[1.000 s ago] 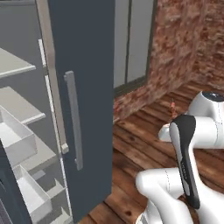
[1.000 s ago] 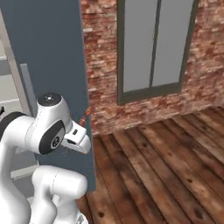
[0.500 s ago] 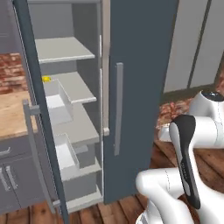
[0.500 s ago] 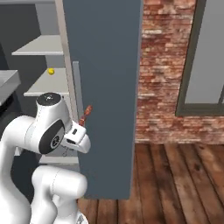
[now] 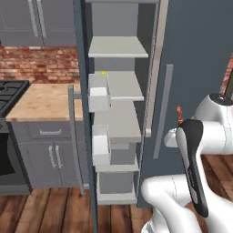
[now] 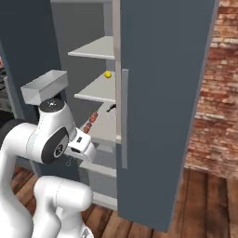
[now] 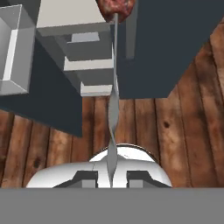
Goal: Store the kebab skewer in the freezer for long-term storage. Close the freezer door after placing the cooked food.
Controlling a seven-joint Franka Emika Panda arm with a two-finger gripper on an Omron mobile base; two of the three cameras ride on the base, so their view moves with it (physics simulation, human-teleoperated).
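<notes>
Brick walls and dark plank flooring frame the kitchen, with a wooden bench [image 5: 41, 100] at centre left of the left base view. At frame centre stands the freezer [image 5: 119, 86], its pale shelves exposed; a small yellow ball [image 6: 108, 74] sits on one shelf. The freezer door [image 5: 82, 109] stands open, edge-on. The gripper [image 7: 111, 177], at the bottom of the hand view, is closed on the kebab skewer [image 7: 114, 83], whose stick runs up the frame to meat chunks at the top edge, in front of the shelves. Half a second earlier the freezer sat further left; the whole view has since shifted.
</notes>
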